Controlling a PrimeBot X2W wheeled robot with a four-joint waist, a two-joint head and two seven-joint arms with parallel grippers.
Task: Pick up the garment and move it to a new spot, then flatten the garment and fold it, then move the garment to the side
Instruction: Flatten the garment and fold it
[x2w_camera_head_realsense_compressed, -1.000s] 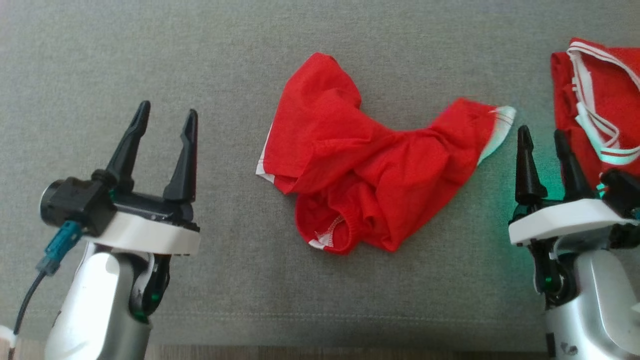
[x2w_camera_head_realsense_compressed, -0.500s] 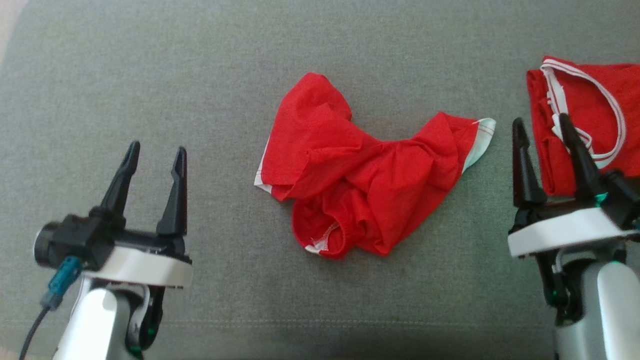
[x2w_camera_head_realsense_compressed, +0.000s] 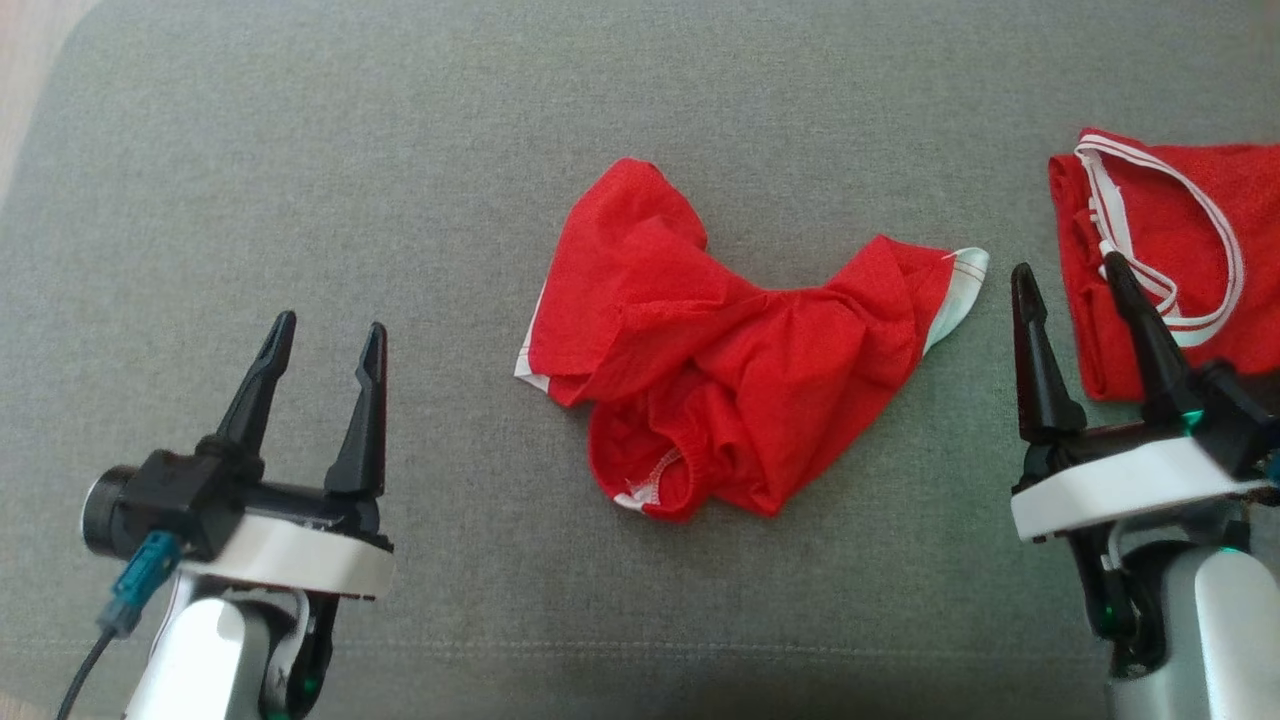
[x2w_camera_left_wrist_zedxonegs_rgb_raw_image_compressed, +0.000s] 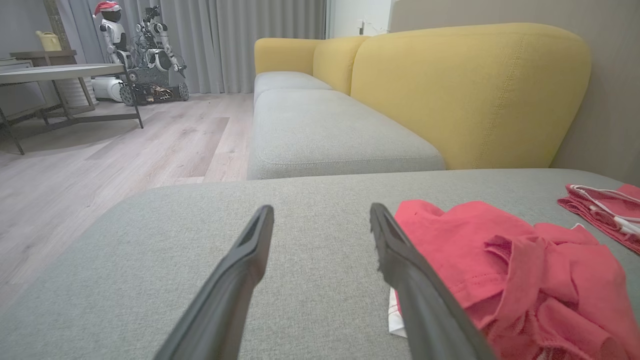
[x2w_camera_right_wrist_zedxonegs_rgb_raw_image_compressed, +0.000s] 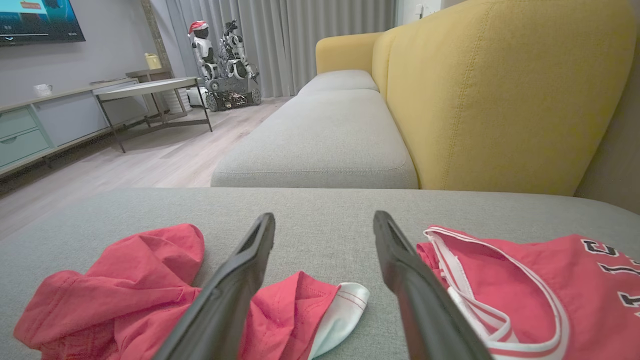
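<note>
A crumpled red garment (x2w_camera_head_realsense_compressed: 720, 345) with white trim lies in a heap at the middle of the grey cushion (x2w_camera_head_realsense_compressed: 300, 180); it shows at the right of the left wrist view as the garment (x2w_camera_left_wrist_zedxonegs_rgb_raw_image_compressed: 505, 260) and at the lower left of the right wrist view as the garment (x2w_camera_right_wrist_zedxonegs_rgb_raw_image_compressed: 125, 285). My left gripper (x2w_camera_head_realsense_compressed: 325, 335) hovers open at the lower left, well apart from the cloth. My right gripper (x2w_camera_head_realsense_compressed: 1068, 275) stands open at the lower right, just beyond the garment's white-edged corner. Neither holds anything.
A second red garment (x2w_camera_head_realsense_compressed: 1170, 250) with white striped trim and lettering lies flat at the far right, also seen as (x2w_camera_right_wrist_zedxonegs_rgb_raw_image_compressed: 540, 280). A yellow sofa back (x2w_camera_left_wrist_zedxonegs_rgb_raw_image_compressed: 470, 90) rises behind the cushion. Wooden floor (x2w_camera_left_wrist_zedxonegs_rgb_raw_image_compressed: 100, 165), a table (x2w_camera_right_wrist_zedxonegs_rgb_raw_image_compressed: 145, 90) and another robot (x2w_camera_right_wrist_zedxonegs_rgb_raw_image_compressed: 220, 55) lie beyond.
The head camera has shifted, so the whole scene sits lower and a little left in view. Both grippers stay open and empty; the garment lies as before.
</note>
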